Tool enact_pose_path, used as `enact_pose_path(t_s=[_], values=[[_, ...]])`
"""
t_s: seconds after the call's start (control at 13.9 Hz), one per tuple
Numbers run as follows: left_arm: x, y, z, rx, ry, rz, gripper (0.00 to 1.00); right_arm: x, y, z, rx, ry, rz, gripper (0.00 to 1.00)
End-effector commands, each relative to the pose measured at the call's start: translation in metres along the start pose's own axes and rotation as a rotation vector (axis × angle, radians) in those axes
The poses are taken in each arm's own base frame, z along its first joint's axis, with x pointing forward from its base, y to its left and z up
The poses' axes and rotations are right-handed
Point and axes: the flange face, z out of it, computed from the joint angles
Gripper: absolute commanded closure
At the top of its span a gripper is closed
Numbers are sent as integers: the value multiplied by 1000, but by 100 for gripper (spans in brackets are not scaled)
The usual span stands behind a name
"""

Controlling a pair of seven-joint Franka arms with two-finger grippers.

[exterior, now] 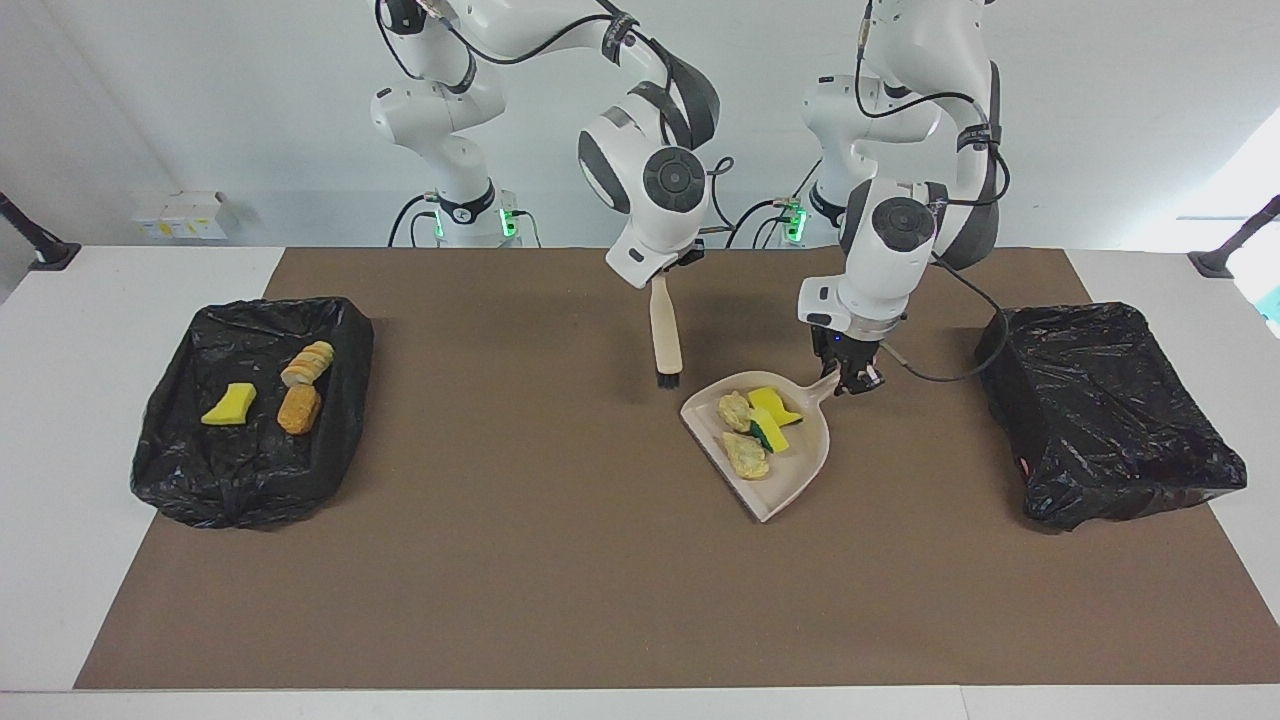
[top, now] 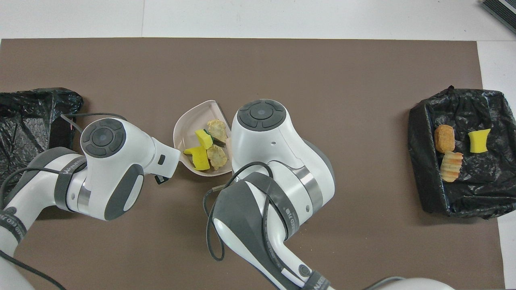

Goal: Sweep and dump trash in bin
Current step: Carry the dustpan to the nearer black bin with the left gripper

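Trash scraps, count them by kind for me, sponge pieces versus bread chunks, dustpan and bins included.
Yellow sponge pieces: 3, with 2 in the dustpan, 1 in the bin at the right arm's end
Bread-like chunks: 4, 2 in each
Total: 7
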Motion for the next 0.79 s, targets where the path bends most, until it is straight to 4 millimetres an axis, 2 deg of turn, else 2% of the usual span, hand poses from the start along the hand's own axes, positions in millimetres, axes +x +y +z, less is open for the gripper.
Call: enact_pose_path(t_s=[0.0, 0.14, 0.29, 0.5, 0.72], values=[[-21, -8, -31, -31, 43, -90, 100, -41, 19, 39, -16, 14, 28, 100], [-35, -12, -52, -45, 73, -189, 100, -55, 10, 51, -22, -4, 10, 100], [-53, -21, -69, -33, 84, -229, 100, -66, -7, 65, -3, 3, -7, 100], [-81, -39, -87, -18, 97, -290, 100, -69, -13, 89, 10, 28, -6, 100], [-120, -69, -118, -28, 89, -362, 100, -65, -13, 91, 25, 41, 0, 100]])
